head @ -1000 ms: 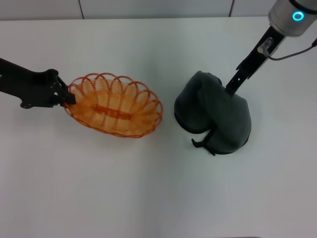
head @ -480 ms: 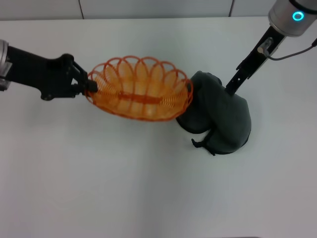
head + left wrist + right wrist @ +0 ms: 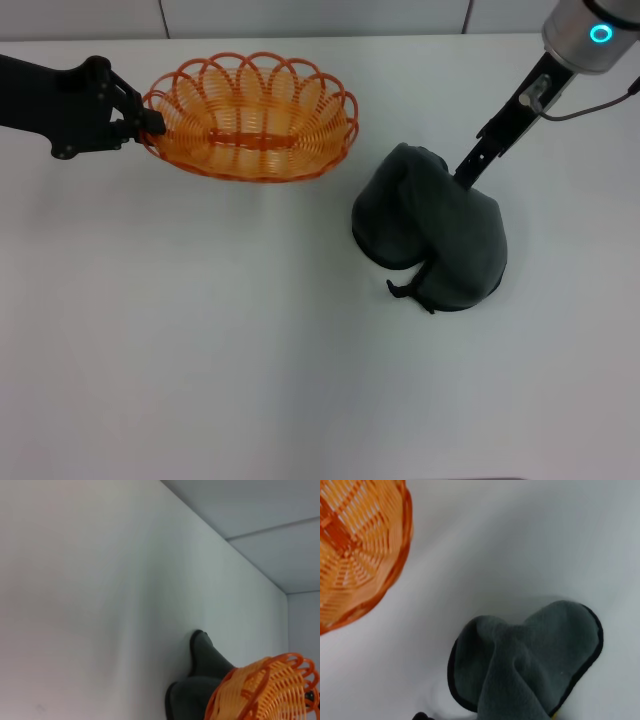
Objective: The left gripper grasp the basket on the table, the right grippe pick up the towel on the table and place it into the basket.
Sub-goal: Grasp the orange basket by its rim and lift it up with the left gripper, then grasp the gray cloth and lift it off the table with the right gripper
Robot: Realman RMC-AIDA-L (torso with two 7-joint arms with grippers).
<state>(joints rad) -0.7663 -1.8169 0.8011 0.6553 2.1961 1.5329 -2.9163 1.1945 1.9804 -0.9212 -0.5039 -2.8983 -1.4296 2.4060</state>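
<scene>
Only one gripper grips: the left gripper, clamped on the basket rim, has swung it back from the towel, which lies on the table near the open right gripper, leaving a gap to cross.

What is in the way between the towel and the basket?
Nothing that shows. Only bare white table lies between the towel and the basket, which the left claw holds by its rim. The right claw is at the towel's top.
</scene>
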